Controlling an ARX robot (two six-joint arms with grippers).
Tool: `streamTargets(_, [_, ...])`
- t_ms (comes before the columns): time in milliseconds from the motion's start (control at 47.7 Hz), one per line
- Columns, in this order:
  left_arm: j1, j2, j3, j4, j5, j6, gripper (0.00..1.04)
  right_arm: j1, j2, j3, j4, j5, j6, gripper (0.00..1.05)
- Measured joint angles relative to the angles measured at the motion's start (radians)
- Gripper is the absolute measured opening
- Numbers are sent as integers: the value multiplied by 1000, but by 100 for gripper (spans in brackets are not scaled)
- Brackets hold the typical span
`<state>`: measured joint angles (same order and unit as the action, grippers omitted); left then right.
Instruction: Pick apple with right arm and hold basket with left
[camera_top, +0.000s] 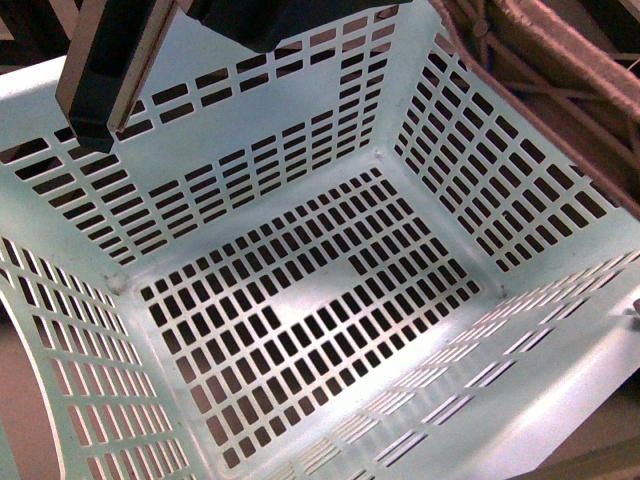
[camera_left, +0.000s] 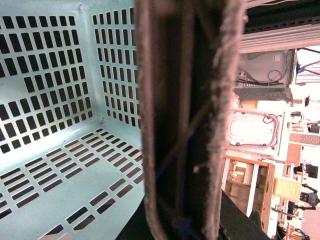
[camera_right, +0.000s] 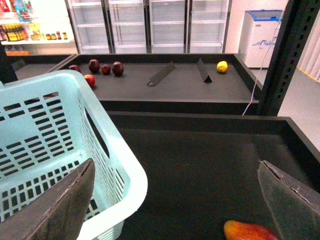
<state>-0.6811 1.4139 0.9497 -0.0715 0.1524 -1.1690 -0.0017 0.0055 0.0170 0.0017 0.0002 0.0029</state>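
The mint-green basket (camera_top: 590, 330) fills the front view, and nothing lies inside it. My left gripper (camera_left: 185, 150) is shut on the basket's wall, its fuzzy pads blurred close to the lens; one finger (camera_top: 100, 90) shows over the far wall in the front view. The basket's inside (camera_left: 100, 192) shows beside it. In the right wrist view the basket's rim (camera_right: 125, 170) is beside one finger of my right gripper (camera_right: 176, 162). That gripper is open wide above a dark shelf. The apple (camera_right: 250, 232), red with an orange-yellow edge, lies low between the fingers, cut off by the frame edge.
The dark shelf floor (camera_right: 200, 165) has raised walls. A farther shelf holds dark maroon fruits (camera_right: 117, 68), a small red fruit (camera_right: 90, 79), a yellow fruit (camera_right: 221, 66) and two slanted dividers (camera_right: 161, 74). A black post (camera_right: 282, 55) stands alongside. Glass fridges line the back.
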Motion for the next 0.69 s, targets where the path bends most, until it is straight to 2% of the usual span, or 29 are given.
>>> streamTargets(356, [0,0,0,0,2,-1,7,0,0,0,0,0,0,96])
streamTargets(398, [0,0,0,0,1,0,7,23,32,24,-71,69,31,96])
streamTargets(440, [0,0,0,0,0,-1,7,74,173,113,-282,281,131,96])
streamTargets(503, [0,0,2,0,2,-1,7,63,291,148,-377,368,177,96])
streamTargets(566, [0,0,2,0,4,-2,7,29,344,146,-365,365,186,96])
streamTargets(692, [-1,0,2,0,3,-2,7,-96,443,143,-239,263,156,96])
